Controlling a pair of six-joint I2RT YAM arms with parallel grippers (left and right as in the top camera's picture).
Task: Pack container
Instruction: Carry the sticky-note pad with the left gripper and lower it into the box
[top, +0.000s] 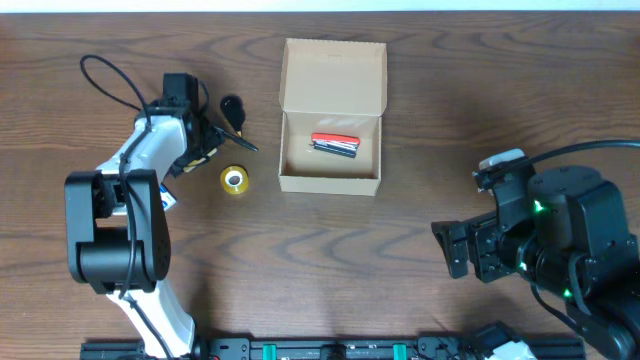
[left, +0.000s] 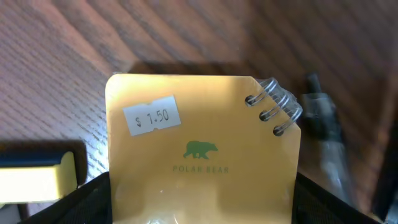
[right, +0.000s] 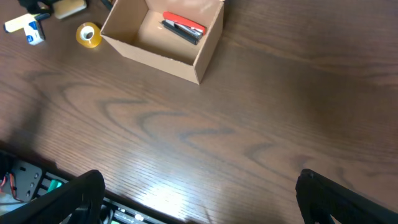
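1. Because the container (top: 330, 184) is light cardboard resting loose on the bench (top: 450, 90), well off to the right of the left claw (left: 208, 200) and ahead-left of the right claw (top: 455, 250), anything lowered against its rim could shove or tip it rather than drop in.
2. Its floor is partly taken by a red-and-black stapler-like item (top: 334, 144). A flat pad may land askew on it and foul the flap.
3. Between the left claw's fingers lies a yellow spiral notepad (left: 199, 149). The fingers flank its two edges and already pinch it. A hold near one end could let the pad swing or slip in transit.
4. Just beside that claw, a dark pen-like object (left: 323, 118) and a pale yellow block (left: 37, 177) could be nudged or caught as the fingers move.
5. Right claw: spread wide, empty, over bare bench.
6. Container appearance: small tan rectangular box, sides unmarked, hinged flap laid back on the side away from both claws, interior open upward.
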